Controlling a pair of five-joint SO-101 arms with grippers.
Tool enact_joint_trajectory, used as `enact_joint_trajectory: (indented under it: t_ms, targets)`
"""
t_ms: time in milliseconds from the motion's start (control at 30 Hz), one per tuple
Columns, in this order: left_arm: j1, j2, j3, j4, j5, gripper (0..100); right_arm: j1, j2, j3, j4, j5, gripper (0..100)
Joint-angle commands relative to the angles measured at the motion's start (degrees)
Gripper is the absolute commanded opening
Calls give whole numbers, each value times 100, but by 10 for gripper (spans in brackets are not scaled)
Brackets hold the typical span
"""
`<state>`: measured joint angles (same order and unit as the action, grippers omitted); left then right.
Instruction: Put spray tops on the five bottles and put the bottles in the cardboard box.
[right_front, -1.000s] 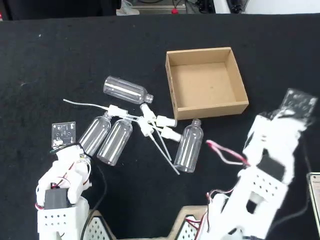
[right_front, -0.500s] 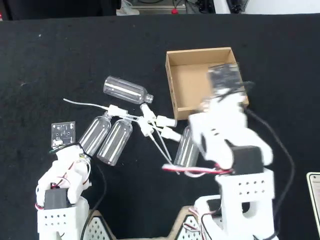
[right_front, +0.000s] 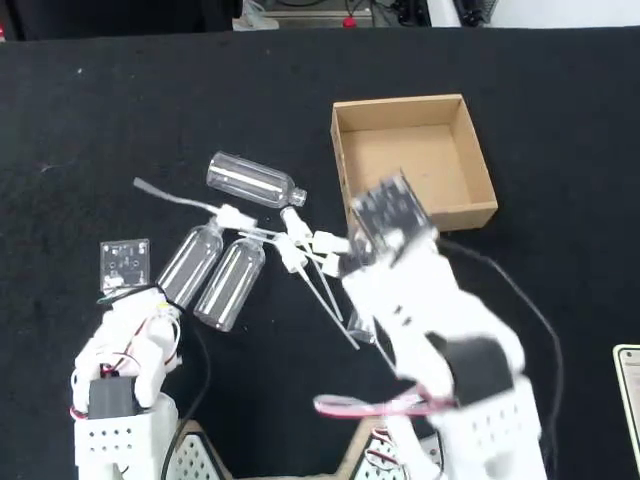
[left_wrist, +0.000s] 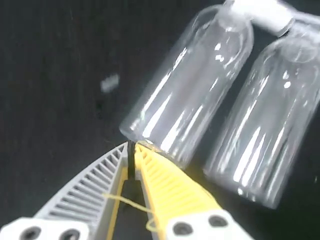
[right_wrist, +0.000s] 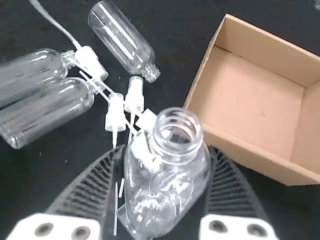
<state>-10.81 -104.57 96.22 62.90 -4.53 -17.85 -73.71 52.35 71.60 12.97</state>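
Note:
Two clear bottles (right_front: 190, 265) (right_front: 232, 283) lie side by side, and a third (right_front: 250, 180) lies farther back. White spray tops (right_front: 297, 225) (right_front: 330, 242) with thin tubes are scattered between them. My right gripper (right_wrist: 165, 150) is closed on a fourth, uncapped bottle (right_wrist: 167, 165), whose neck points toward the cardboard box (right_wrist: 250, 95). In the high view the right arm covers most of that bottle (right_front: 360, 325). My left gripper (left_wrist: 131, 147) is shut with nothing in it, its tips touching the base of one bottle (left_wrist: 185, 100).
The open cardboard box (right_front: 345, 165) stands at the back right of the black table with nothing inside. Long dip tubes (right_front: 325, 295) lie loose beside the right arm. Both arm bases stand at the table's near edge.
The right arm swung in from the far right, passed the front of the box, and now sits over the bottle near it. The left arm barely moved; the leftmost tube shifted slightly.

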Motion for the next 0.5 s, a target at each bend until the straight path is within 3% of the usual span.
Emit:
enact_joint_trajectory:
  t_ms: [0,100,267,367,467]
  targets:
    - [-31,-18,-224,-738,-1257,30,-79,-1367,514,-88,26,132]
    - [-13,-18,-523,-1029,-2075,30,-79,-1912,980,-176,-44,131]
    - [-31,-18,-1253,-360,-1424,30,-79,-2176,1305,-158,-466,132]
    - [-40,-18,-1798,229,-1503,30,-79,-2193,1332,-176,-475,131]
    - [-40,-18,-2440,308,-1741,30,-79,-2193,1332,-176,-475,131]
